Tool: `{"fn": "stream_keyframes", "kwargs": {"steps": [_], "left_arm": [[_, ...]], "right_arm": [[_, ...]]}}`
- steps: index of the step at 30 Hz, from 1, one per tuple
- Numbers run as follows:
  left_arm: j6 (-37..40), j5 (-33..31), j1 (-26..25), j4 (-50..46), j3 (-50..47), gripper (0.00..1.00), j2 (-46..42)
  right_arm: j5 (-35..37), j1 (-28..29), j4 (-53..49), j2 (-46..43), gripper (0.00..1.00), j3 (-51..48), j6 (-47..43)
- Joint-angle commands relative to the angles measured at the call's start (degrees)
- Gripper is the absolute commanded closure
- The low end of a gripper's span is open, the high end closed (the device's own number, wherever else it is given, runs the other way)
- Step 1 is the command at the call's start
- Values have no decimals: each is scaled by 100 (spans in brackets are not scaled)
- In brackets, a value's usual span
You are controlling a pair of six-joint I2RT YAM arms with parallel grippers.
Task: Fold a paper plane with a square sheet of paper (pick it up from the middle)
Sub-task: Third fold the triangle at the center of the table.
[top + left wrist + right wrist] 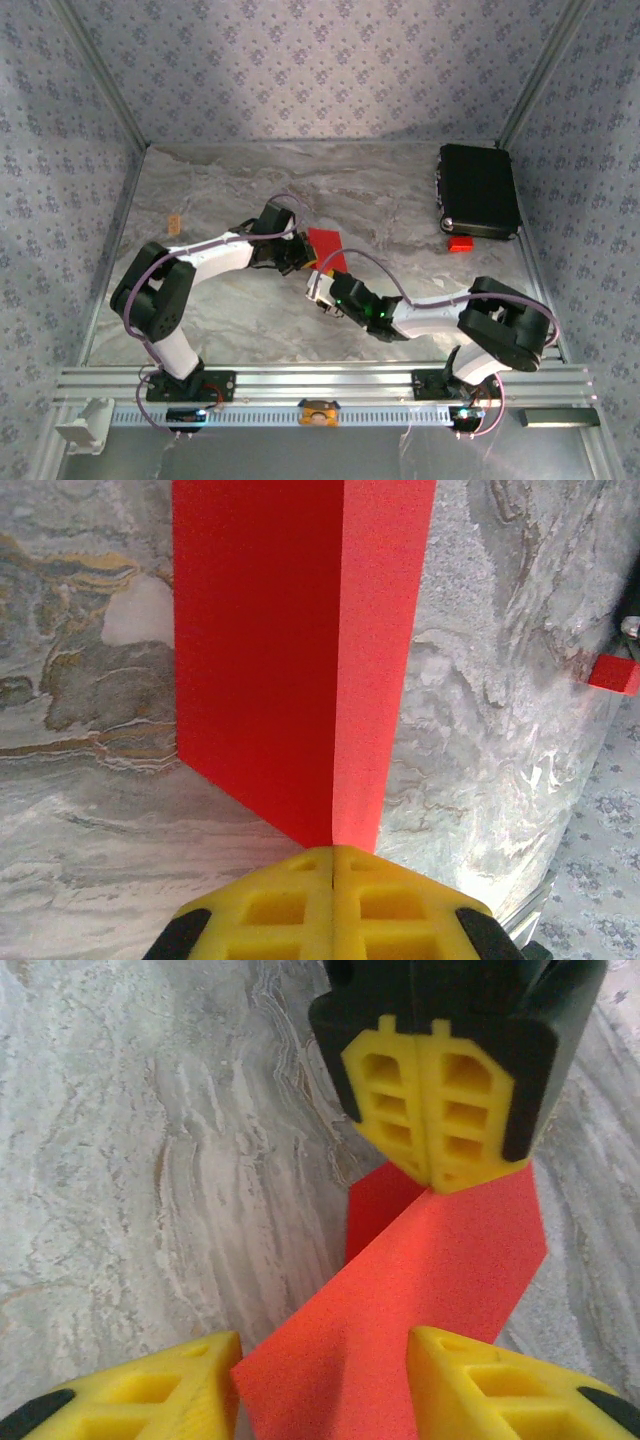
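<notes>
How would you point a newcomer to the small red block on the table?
Find the flat black rectangular case at the far right of the grey marbled tabletop. The small chunky red block sits beside its near edge. Unlike the thin bright red folded paper sheet pinched mid-table by the left pincer, it is tiny, thick and untouched.

Black case (478, 190), small red block (460, 244)

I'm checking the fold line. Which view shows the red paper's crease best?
Left wrist: the square sheet of paper is close, its crease running straight up from the shut left gripper. The right wrist view shows a flap between the fingers of the open right gripper; the top view a small red patch.
</notes>
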Motion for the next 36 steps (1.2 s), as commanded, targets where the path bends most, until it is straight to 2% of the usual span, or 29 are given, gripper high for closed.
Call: {"fn": "stream_keyframes", "kwargs": {"steps": [1,11,13,15,18,19,20,24,30,36], "left_arm": [[-54,71,16,-3,-32,100,-165],[-57,-27,16,-46,-42,99,-226],[-53,-75,12,-62,-49,96,-265],[-65,-140,15,-90,-58,88,-316],[-46,-229,13,-148,-80,85,-404],[-33,-300,11,-210,-75,73,-460],[-8,-388,18,-281,-80,66,-511],[133,-584,25,-506,-52,54,-675],[309,-790,37,-698,20,52,-811],[454,-896,54,-740,87,57,-862]], "right_arm": [[335,70,334,-17,57,75,-122],[267,60,81,-369,83,-132,11],[218,38,38,-411,89,-137,73],[204,36,1,-411,94,-137,90],[197,19,-48,-436,100,-125,130],[167,18,-65,-438,100,-119,151],[124,11,-91,-460,100,-111,202],[-41,-71,-229,-517,100,-61,458],[-820,-398,-842,-710,100,161,1187],[-2524,-1248,-1642,-924,100,510,2609]]}}
